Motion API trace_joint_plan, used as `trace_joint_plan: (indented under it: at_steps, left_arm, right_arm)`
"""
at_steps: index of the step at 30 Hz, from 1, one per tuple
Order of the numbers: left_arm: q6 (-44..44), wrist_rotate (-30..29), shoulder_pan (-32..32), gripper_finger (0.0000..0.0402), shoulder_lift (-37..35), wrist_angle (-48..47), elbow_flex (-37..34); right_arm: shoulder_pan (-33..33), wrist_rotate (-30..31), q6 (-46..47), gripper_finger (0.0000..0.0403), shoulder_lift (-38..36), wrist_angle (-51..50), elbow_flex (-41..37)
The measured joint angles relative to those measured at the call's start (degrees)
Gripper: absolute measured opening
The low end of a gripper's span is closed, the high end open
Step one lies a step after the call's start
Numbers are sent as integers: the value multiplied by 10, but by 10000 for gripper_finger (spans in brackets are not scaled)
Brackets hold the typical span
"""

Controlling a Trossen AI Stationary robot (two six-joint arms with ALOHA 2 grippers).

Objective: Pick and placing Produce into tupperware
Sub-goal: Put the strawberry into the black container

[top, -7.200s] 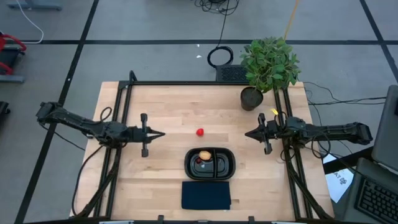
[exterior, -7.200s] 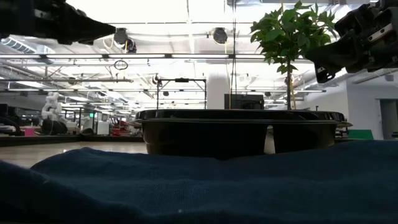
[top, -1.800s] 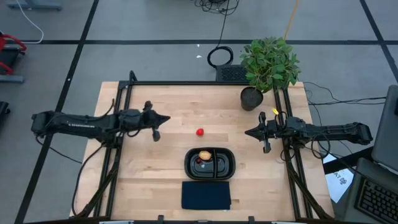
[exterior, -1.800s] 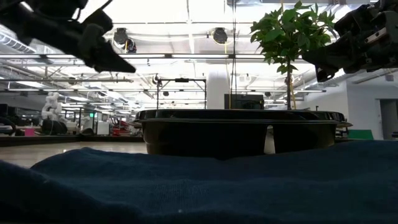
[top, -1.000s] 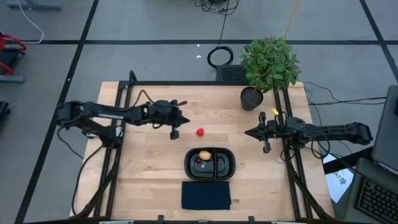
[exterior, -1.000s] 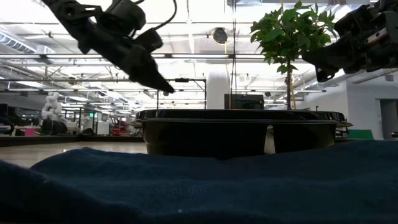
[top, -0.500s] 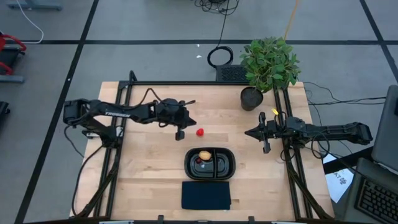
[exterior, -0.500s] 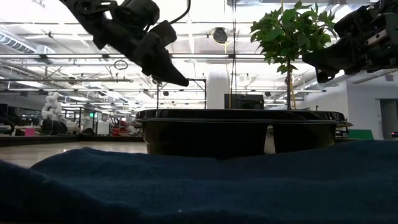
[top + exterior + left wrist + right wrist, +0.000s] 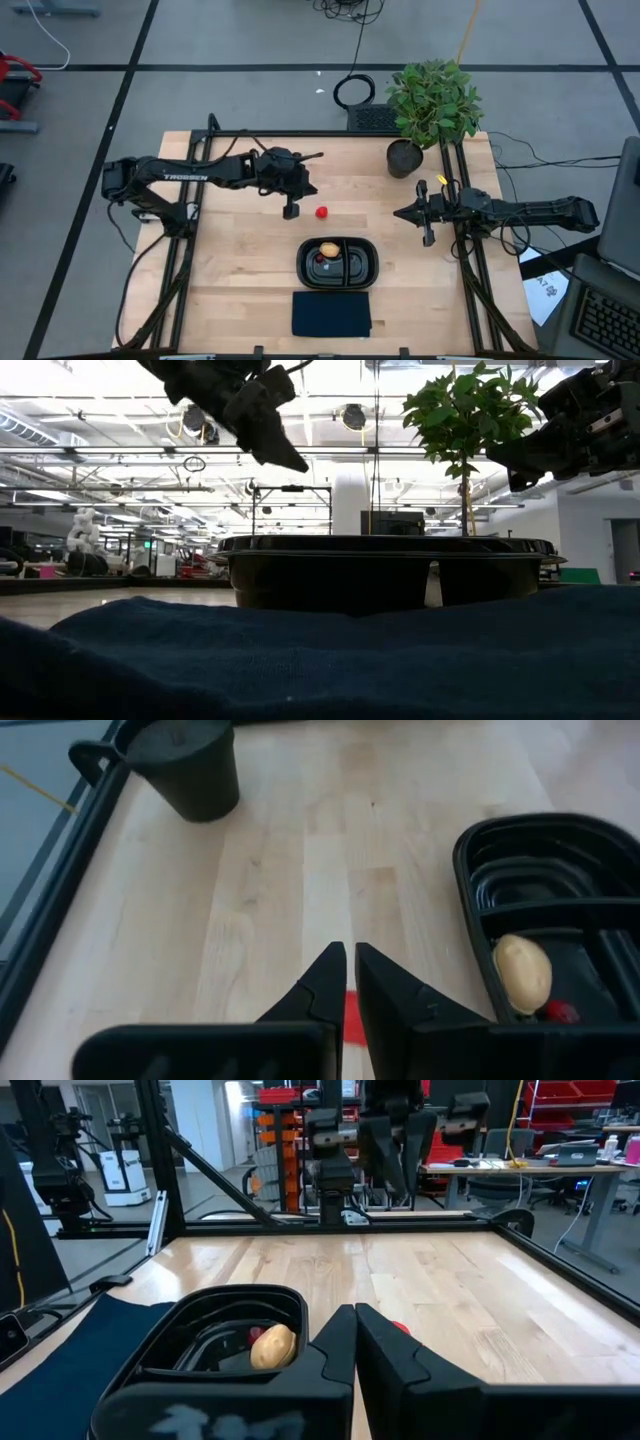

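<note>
The bright red ball (image 9: 321, 212) lies on the wooden table, far of the black tupperware (image 9: 360, 262). A tan-orange ball (image 9: 329, 249) and a tiny dark red piece (image 9: 321, 258) rest in the tupperware's left compartment. My left gripper (image 9: 311, 191) is shut and hovers just left and far of the red ball, touching nothing. In the left wrist view a strip of the red ball (image 9: 350, 1017) shows behind the fingertips (image 9: 351, 952). My right gripper (image 9: 400, 213) is shut and waits near the table's right edge.
A potted plant (image 9: 404, 158) stands at the far right corner, and its dark pot (image 9: 190, 765) shows in the left wrist view. A dark blue cloth (image 9: 331, 313) lies at the near edge, in front of the tupperware. Black rails run along the table's left and right sides.
My left gripper has moved toward the table's right, closing in on the red ball, and in the low view it has come down. Its fingers have stayed shut. The produce and the tupperware have not moved.
</note>
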Motion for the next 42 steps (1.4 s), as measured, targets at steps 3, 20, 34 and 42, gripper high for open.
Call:
trace_joint_plan:
  at_steps: [3,20,34,42]
  left_arm:
    - [9,3,0,30,0,-29,25]
    - [32,7,-1,30,193,-212,184]
    - [48,6,-4,54,253,-271,231]
    - [82,23,-18,187,253,-274,231]
  right_arm:
    - [0,0,0,0,0,0,0]
    - [0,1,-1,0,6,-7,0]
    - [0,0,1,0,7,-8,0]
    - [0,0,1,0,7,-8,0]
